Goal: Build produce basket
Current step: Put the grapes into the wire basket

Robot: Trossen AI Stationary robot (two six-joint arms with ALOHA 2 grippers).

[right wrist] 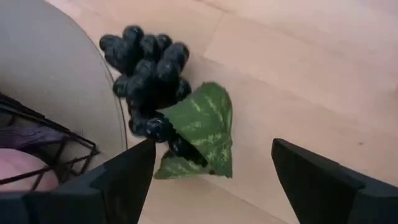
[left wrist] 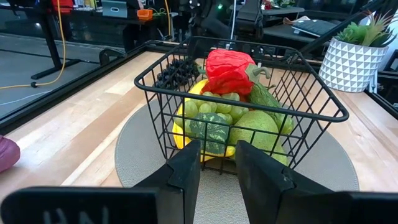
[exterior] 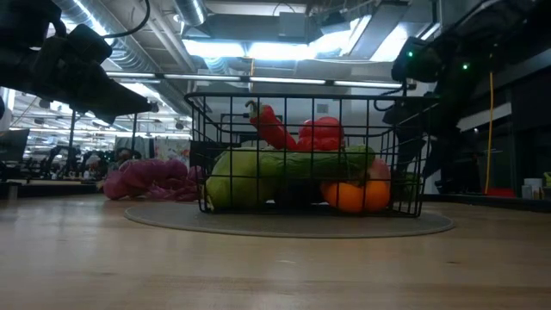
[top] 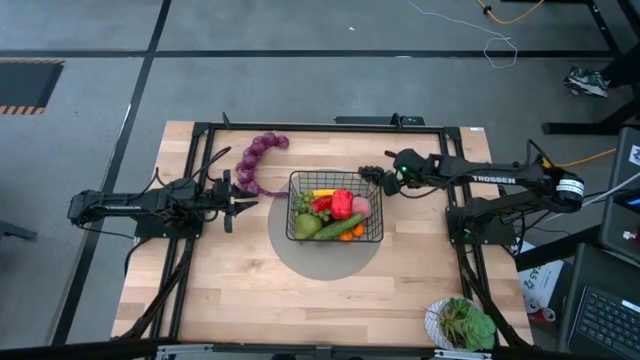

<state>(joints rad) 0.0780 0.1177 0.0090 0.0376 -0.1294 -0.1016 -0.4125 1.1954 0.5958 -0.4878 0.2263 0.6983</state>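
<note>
1. the basket (top: 335,208) is sitting on a round grey mat (top: 325,262) near the middle of the counter (top: 230,290).
2. it is holding a red pepper (top: 343,204), a cucumber (top: 340,226), a pear (top: 306,228), an orange (top: 347,236), green grapes (left wrist: 219,107) and a bit of yellow banana (top: 324,193).
3. the purple onion string (top: 255,160) is lying curved on the counter, just outside the basket toward the far left corner, off the mat.
4. dark grapes (right wrist: 149,74) with a green leaf (right wrist: 202,127) are lying on the counter beside the mat's edge, just outside the basket on its right.
5. the right gripper (top: 398,177) is hanging over those dark grapes by the basket's far right corner, jaws spread wide and holding nothing.
6. the left gripper (top: 231,200) is hovering just left of the basket, level with it, its fingers (left wrist: 186,171) standing narrowly apart with nothing between them, pointing at the basket's near wall.
7. a plant in a white pot (top: 460,325) is standing at the near right corner of the counter, well apart from the basket.
</note>
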